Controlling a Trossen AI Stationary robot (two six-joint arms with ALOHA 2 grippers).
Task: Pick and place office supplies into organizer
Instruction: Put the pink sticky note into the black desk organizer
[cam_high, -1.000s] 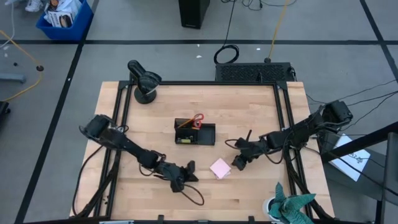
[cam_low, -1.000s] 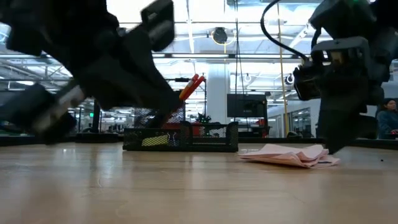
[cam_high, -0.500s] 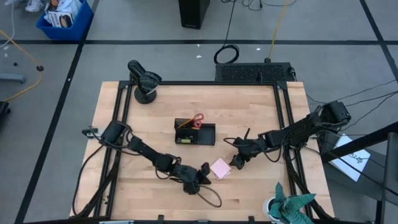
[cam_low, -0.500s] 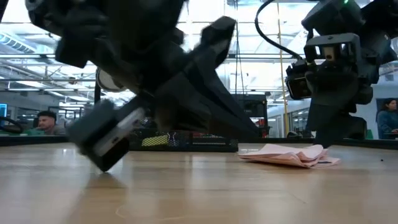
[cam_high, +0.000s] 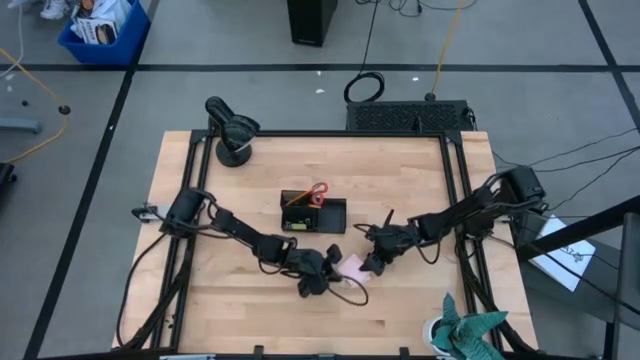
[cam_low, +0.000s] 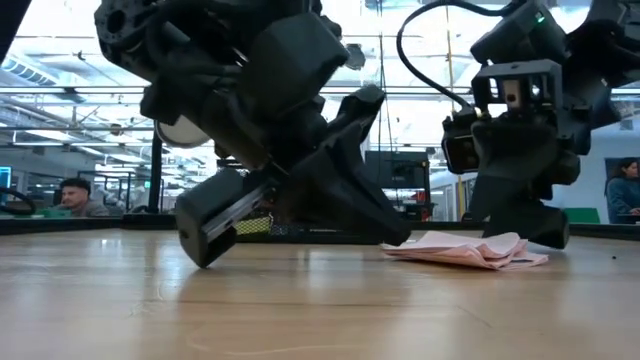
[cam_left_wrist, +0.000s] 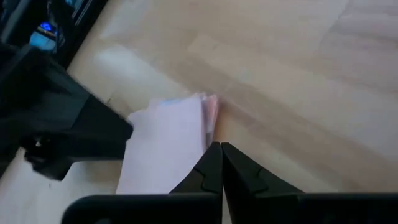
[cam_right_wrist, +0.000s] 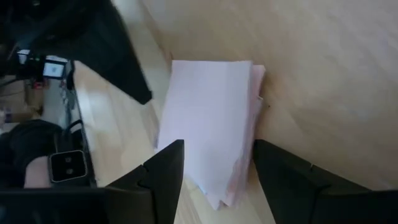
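- Since the earlier frames: left hand (cam_high: 335, 268) swung across the worktop (cam_high: 400, 170) from well clear of the pink sticky-note pad (cam_high: 353, 271) right up to its edge; right hand (cam_high: 371, 266) drawn in closer on the pad's opposite side.
- Left hand: fingers (cam_left_wrist: 214, 165) pressed together, tips just at the pad's (cam_left_wrist: 168, 143) edge, holding nothing.
- Right hand: fingers (cam_right_wrist: 165, 168) about half open, straddling the pad (cam_right_wrist: 211, 137) from above, one finger either side; not clamped on it, contact with it not discernible.
- Pad: flat on the worktop, between the two hands, sheets slightly fanned and ruffled at the edge in the low view (cam_low: 465, 250).
- Organizer (cam_high: 313, 215): near the pad, toward the worktop's far side, a little to the left arm's side of it.
- Red-handled scissors (cam_high: 317, 192): standing in the organizer, handles jutting past its far wall.
- Orange pencil (cam_high: 294, 199): also in the organizer, beside the scissors, on the side away from the pad.
- Small yellow piece (cam_high: 293, 226): in the organizer's compartment nearest the pad's side.
- Round black dome-shaped device (cam_high: 233, 131): well apart from the pad, at the worktop's far left corner.
- Teal-green cloth (cam_high: 468, 328): well apart from the pad, off the worktop's near right corner.
- Person (cam_low: 75, 195) seen in the room behind, far past the pad.
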